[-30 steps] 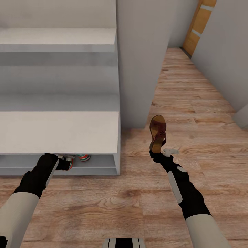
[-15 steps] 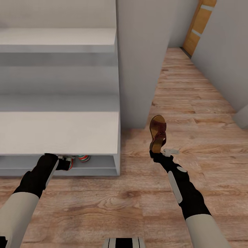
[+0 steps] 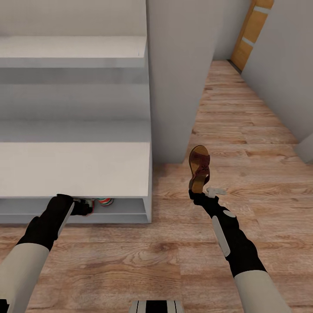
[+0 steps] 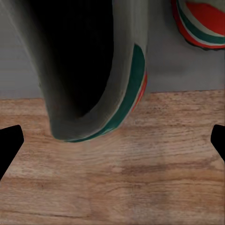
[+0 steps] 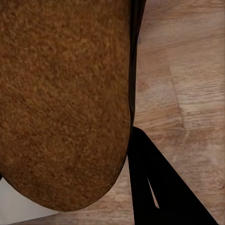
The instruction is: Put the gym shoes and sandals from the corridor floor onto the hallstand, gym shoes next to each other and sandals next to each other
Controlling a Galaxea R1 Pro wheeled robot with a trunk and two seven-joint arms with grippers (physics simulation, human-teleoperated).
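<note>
My right gripper [image 3: 194, 191] is clamped on one sandal [image 3: 199, 167] by its heel end, holding it upright above the corridor floor [image 3: 243, 143], just to the right of the hallstand [image 3: 74, 167]. In the right wrist view the tan footbed [image 5: 61, 98] faces the camera, with a dark finger [image 5: 150, 183] running along its edge. The sandal looks light and fairly stiff through the sole, so pinching the sole edge holds it well (the thin straps would flex and let it swing). It hangs tall from a small grip, so I judge it could pivot if I move fast.

My left gripper [image 3: 82, 207] reaches under the hallstand's top into the lowest shelf, where one gym shoe [image 4: 98, 70] sits right in front of it, its heel overhanging the shelf edge above the floor planks. The second gym shoe [image 4: 204, 23] lies beside it on the same shelf, close but apart. The two fingertips [image 4: 9, 145] stand wide at the edges of the left wrist view and touch nothing, so the left hand is released, though the shoe's dark opening hides much of the shelf and I can't be sure how firmly it rests. A sneaker is light, with a soft upper and a firmer heel collar; the collar or the sole sides are the places to take it. It may need a nudge further in.
</note>
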